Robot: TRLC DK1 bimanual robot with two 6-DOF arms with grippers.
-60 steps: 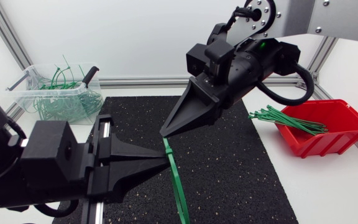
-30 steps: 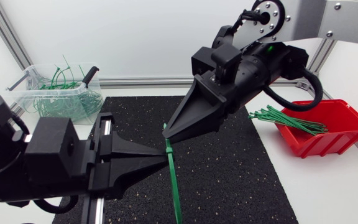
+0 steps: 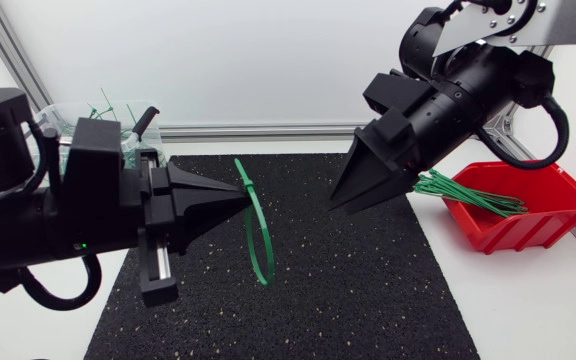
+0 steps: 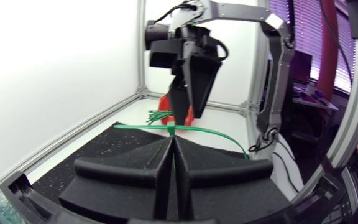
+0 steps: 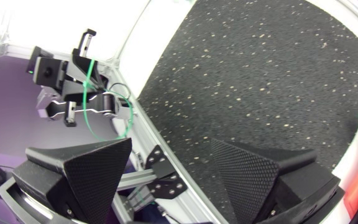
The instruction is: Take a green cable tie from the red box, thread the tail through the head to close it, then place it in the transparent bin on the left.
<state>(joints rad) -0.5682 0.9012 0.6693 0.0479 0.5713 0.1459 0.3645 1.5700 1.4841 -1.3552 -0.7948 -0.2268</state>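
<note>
**Looped green tie held over the mat**

The left hand (image 3: 240, 196) pinches a green cable tie (image 4: 171, 128) near its head, its fingers closed together on it. The band curls into a loop above the middle of the black mat (image 3: 368, 290). The right hand (image 3: 340, 201) hangs over the mat's right half, fingers spread wide and holding nothing. The red box (image 3: 558, 203), with spare ties (image 3: 468, 192) spilling from it, sits off the mat's right edge. The transparent bin (image 3: 76, 152) stands off its far left corner.

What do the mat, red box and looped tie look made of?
Mat: likely foam rubber, matte black with a speckled grain. Red box: probably moulded plastic, smooth walls. Tie: thin green plastic, bent into a loop, so flexible.
</note>
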